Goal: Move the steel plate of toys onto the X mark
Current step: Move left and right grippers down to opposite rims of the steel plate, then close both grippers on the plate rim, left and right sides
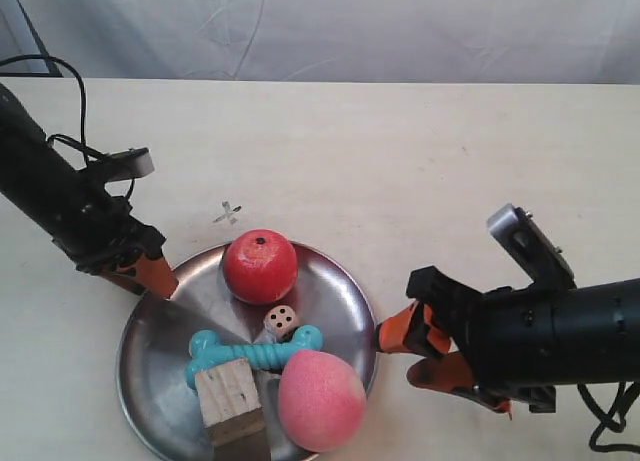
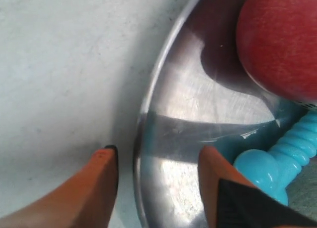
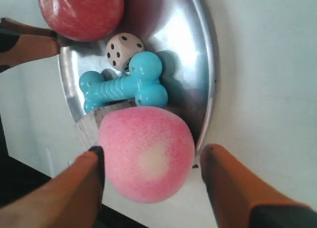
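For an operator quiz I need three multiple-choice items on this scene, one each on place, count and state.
1. The dark pen-drawn X mark lies: A) under the wide shiny steel plate; B) on cream tabletop beyond its rim; C) not visible.
2. Toys on the plate: A) three; B) five; C) seven.
3. The left gripper is: A) open astride the rim; B) shut on it; C) far from it.
Key: B, it shows uncovered; B, red apple, white die, turquoise bone, wooden cube, pink peach; A, an orange finger each side.
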`<control>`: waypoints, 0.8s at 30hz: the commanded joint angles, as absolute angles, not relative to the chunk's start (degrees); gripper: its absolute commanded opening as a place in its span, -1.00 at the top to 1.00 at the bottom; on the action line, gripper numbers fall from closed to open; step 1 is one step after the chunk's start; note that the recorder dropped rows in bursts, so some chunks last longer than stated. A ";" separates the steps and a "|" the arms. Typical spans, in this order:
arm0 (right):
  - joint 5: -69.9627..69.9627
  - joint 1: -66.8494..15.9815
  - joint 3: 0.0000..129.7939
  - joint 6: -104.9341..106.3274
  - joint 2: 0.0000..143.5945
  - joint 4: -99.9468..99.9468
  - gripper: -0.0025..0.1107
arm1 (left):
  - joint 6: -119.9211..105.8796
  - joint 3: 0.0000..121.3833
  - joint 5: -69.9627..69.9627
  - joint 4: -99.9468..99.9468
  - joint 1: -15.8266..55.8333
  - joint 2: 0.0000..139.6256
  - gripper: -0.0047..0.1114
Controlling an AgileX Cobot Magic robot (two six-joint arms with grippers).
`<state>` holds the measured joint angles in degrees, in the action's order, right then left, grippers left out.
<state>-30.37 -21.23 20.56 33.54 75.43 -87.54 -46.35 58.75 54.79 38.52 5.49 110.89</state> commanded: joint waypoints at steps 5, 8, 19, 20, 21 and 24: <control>-17.84 -33.18 20.19 31.41 75.14 -94.42 -0.07 | -44.99 58.99 55.00 36.56 6.49 112.58 0.08; -15.99 -35.51 20.19 29.43 75.14 -94.99 -0.07 | -44.99 58.99 55.41 37.43 6.49 114.64 0.08; -8.10 -41.50 19.30 24.30 77.63 -95.73 -0.07 | -44.99 58.99 55.41 37.67 6.49 115.46 0.08; -8.10 -41.50 19.18 24.30 78.13 -96.29 -0.07 | -44.99 58.99 55.41 37.67 6.49 115.46 0.08; -8.10 -41.50 19.18 24.30 78.75 -96.70 -0.07 | -44.99 58.99 55.41 37.67 6.49 115.46 0.08; -8.53 -41.50 19.18 24.30 80.55 -97.40 -0.07 | -44.99 58.99 55.41 37.97 6.49 115.46 0.08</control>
<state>-9.05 -41.32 19.39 24.38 79.29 -96.58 -45.20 59.54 56.92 38.91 6.25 114.15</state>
